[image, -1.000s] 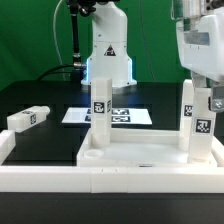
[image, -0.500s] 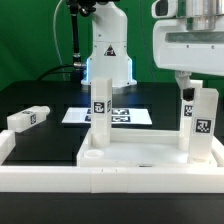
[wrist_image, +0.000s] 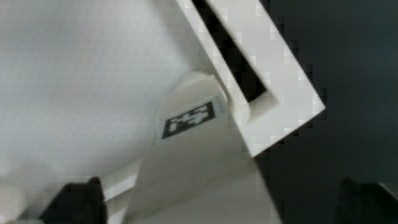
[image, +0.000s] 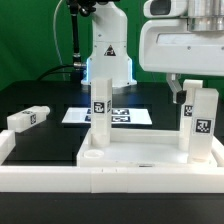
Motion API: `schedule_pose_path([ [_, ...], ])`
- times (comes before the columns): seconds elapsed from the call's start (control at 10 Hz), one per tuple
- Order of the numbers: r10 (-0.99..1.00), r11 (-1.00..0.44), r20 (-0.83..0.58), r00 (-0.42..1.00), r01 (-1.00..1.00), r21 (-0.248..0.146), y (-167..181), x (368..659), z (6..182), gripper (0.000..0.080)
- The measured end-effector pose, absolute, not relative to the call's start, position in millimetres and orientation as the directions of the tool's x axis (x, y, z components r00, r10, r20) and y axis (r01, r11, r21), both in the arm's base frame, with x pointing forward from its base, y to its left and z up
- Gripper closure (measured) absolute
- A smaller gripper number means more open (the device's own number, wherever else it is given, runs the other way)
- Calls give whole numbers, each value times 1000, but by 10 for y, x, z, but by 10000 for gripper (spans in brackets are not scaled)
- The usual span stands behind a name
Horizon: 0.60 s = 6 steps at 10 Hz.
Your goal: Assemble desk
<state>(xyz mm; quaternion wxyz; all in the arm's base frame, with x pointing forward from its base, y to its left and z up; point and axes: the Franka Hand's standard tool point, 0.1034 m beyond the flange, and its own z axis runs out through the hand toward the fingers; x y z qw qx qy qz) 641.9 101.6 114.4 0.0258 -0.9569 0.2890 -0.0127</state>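
The white desk tabletop (image: 140, 152) lies flat at the front. Three white tagged legs stand upright on it, one at its left corner (image: 100, 110) and two at its right corners (image: 203, 120). A fourth leg (image: 28, 119) lies loose on the black table at the exterior view's left. My gripper (image: 183, 92) hangs just above and beside the top of a right leg, fingers apart. In the wrist view a tagged leg (wrist_image: 191, 118) runs down between my dark fingertips (wrist_image: 71, 200), which stand well clear of it; the gripper (wrist_image: 217, 203) is open and holds nothing.
A long low white border rail (image: 40, 168) runs along the front edge. The marker board (image: 125, 116) lies flat behind the left leg. The robot's white base (image: 108, 50) stands at the back centre, with a black cable beside it.
My gripper has turned in place just over a right leg. The legs and tabletop have not moved.
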Motion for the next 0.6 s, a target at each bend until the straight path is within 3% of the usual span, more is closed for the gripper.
schedule_pose_path([
  [0.4, -348, -937, 25, 937, -346, -54, 1020, 6423, 1144, 150],
  [0.5, -313, -949, 26, 949, -311, -54, 1040, 6419, 1142, 263],
  [0.6, -308, -950, 26, 951, -306, -54, 1039, 6419, 1141, 263],
])
